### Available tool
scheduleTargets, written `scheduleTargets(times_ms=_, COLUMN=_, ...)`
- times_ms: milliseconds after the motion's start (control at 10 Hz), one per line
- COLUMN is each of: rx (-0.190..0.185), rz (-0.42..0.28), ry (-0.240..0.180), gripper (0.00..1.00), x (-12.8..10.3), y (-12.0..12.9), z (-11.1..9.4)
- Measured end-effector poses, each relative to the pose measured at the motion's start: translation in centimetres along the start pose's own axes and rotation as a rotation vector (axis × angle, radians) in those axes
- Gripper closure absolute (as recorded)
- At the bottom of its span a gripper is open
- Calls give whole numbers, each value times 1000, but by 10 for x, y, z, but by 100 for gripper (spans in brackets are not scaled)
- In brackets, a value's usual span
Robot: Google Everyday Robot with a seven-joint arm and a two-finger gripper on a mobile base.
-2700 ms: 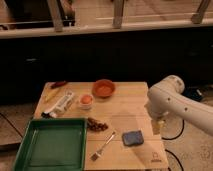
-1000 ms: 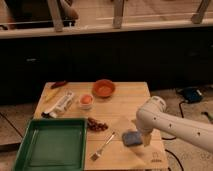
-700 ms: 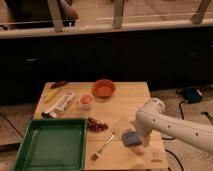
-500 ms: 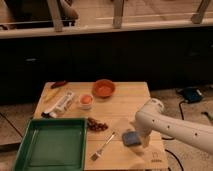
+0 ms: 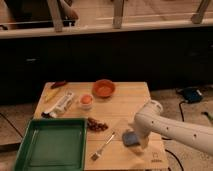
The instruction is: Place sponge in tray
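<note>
The sponge (image 5: 130,138) lay flat on the wooden table (image 5: 135,96), near its front edge and toward the right. The gripper (image 5: 142,142) was down right at the sponge's right side, jaws spread wide and not pinching anything that I could see. The white arm (image 5: 175,131) reached in from the right, bending at a rounded joint above the sponge. Just left of the sponge a fork (image 5: 103,147) lay at a slant, and beyond that the tray (image 5: 52,148) sat at the table's front left corner, well apart from the sponge. A cluster of dark brown bits (image 5: 97,125) sat just beside the tray's back right corner. Farther back stood a small cup (image 5: 86,101), an orange bowl (image 5: 104,88) and a white-labelled tube (image 5: 60,105).
</note>
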Motion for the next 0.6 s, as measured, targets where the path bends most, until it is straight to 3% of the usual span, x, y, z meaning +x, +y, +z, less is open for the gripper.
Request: scheduleTargets(times_ms=600, rx=8, rz=-24, ry=-23, gripper=26, x=-4, y=3, z=2)
